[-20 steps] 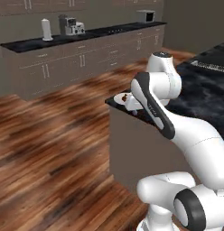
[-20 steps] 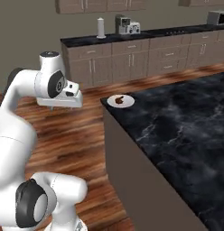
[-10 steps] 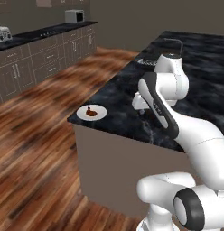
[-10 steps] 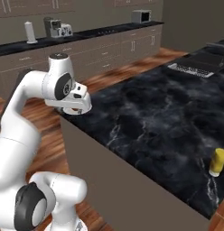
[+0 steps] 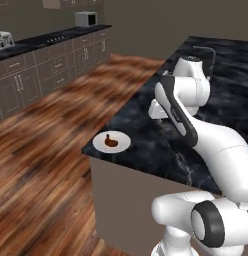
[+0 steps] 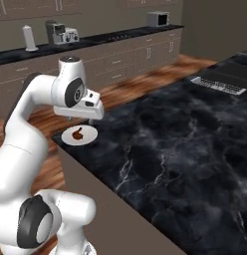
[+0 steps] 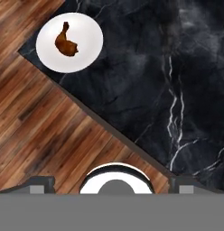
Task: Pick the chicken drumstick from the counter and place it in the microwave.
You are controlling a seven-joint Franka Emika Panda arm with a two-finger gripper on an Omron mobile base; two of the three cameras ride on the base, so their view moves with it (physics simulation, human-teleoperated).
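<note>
Black counter [image 7: 145, 90], reddish-brown chicken drumstick [image 7: 66, 43]

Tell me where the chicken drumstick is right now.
The chicken drumstick lies on a round white plate at the corner of the dark counter, beside the wood floor, upper left in the hand view.

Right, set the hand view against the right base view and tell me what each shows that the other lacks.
Hand view alone: the counter's corner from straight above, with wood floor running along two edges.

Right base view alone: the far wall's cabinets with a microwave, a toaster-like appliance and a white cylinder, a dark grille set in the counter, and the arm itself.

Both: the chicken drumstick lying on a round white plate near the counter's corner.
</note>
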